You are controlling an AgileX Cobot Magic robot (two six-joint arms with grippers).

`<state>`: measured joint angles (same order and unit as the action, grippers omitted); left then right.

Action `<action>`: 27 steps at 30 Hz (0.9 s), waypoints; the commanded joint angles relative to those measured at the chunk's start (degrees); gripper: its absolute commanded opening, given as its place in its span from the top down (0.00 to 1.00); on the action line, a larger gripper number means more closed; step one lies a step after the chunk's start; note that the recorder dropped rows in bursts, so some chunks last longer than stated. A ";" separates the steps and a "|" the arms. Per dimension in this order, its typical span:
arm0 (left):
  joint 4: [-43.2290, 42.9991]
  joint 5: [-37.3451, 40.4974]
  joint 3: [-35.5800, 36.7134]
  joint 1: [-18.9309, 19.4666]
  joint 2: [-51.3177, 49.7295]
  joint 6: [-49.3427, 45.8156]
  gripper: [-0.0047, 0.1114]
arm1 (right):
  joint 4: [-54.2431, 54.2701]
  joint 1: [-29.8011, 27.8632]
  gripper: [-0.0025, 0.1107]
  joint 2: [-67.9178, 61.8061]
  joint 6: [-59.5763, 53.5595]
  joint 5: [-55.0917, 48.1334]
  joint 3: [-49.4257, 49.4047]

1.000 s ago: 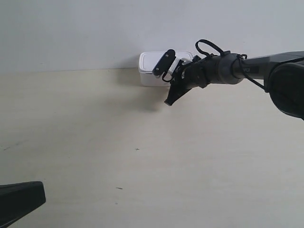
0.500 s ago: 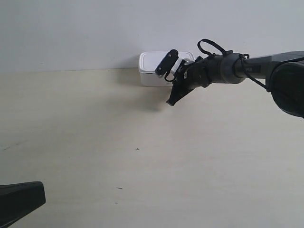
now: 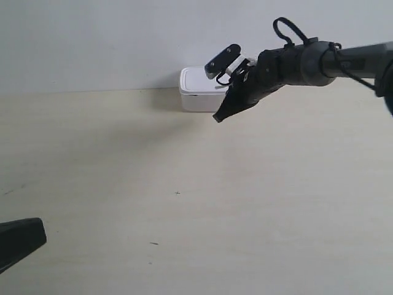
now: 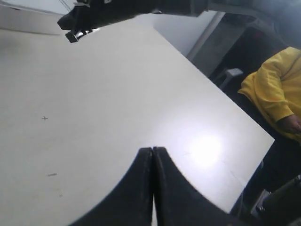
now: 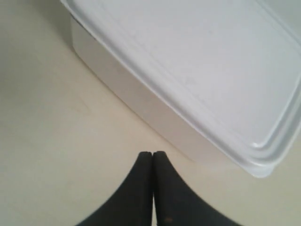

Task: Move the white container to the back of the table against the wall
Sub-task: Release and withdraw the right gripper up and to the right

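Exterior view: one white container (image 3: 195, 92) (lidded) against the wall (image 3: 92, 43).

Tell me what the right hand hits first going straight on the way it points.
Probably the white container: the shut right hand points at its side wall. Depth is unclear, so the table just before it could come first.

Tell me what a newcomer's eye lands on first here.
The white container stands out first, sitting at the far edge of the table, right against the wall. Next comes the black right gripper, shut and empty, poised just in front of the box without touching it. In the left wrist view, a yellow sleeve shows beyond the table's edge.
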<state>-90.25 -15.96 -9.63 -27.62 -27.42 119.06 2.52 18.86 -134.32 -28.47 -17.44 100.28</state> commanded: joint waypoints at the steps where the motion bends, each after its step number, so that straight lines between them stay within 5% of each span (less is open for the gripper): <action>1: 1.12 3.58 0.25 -0.43 4.87 -0.24 0.96 | 5.60 -0.22 0.98 9.44 -1.49 10.86 -11.32; 14: 9.76 7.10 9.63 -0.32 27.42 -0.24 0.96 | 10.55 -0.22 0.98 35.90 8.77 34.20 -44.85; 27: 5.57 4.83 9.63 -0.32 27.42 -2.50 0.96 | 9.27 -0.22 0.98 67.85 23.70 39.94 -67.54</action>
<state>-83.82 -11.11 -0.12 -27.62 -0.35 117.00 12.91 18.86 -72.74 -7.72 21.18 36.15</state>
